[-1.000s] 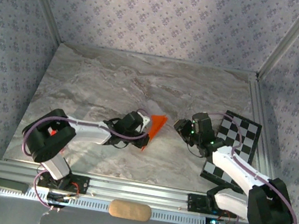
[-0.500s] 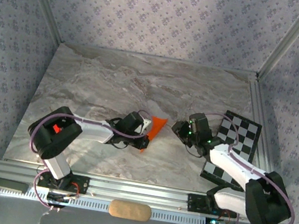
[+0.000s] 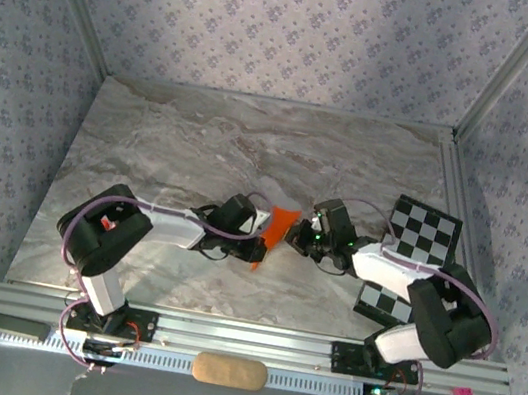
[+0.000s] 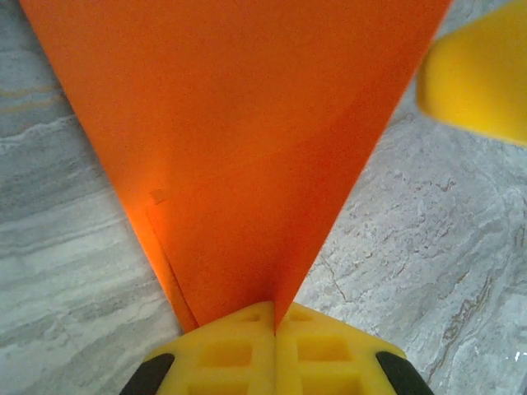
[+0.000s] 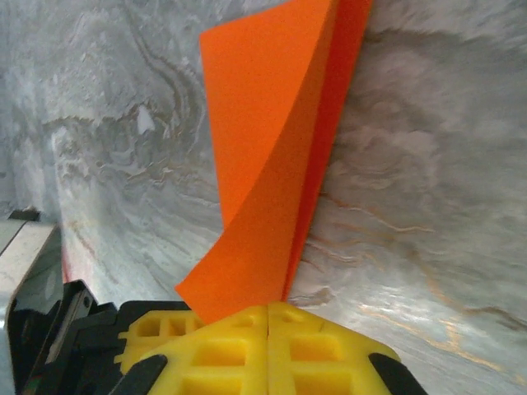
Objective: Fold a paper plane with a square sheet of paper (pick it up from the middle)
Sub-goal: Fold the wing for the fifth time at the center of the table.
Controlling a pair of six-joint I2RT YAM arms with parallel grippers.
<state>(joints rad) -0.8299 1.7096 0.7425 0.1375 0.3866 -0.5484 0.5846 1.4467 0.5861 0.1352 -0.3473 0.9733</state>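
at mid-table, left jaws pinch one orange sheet (image 3: pixel 278 224), right jaws shut beside it; one checkerboard card (image 3: pixel 427 232) nearby.

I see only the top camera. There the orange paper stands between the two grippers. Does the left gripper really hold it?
Observer: Yes. In the left wrist view the left gripper is shut on the paper, which fans out from its jaws.
Operator: And the right one?
Observer: In its own wrist view the right gripper is shut too. The paper's lower corner runs behind its jaws, so it isn't pinched.
Operator: Is the paper flat or folded?
Observer: Folded. The right wrist view shows two layers meeting along a crease, with the front layer curling away.
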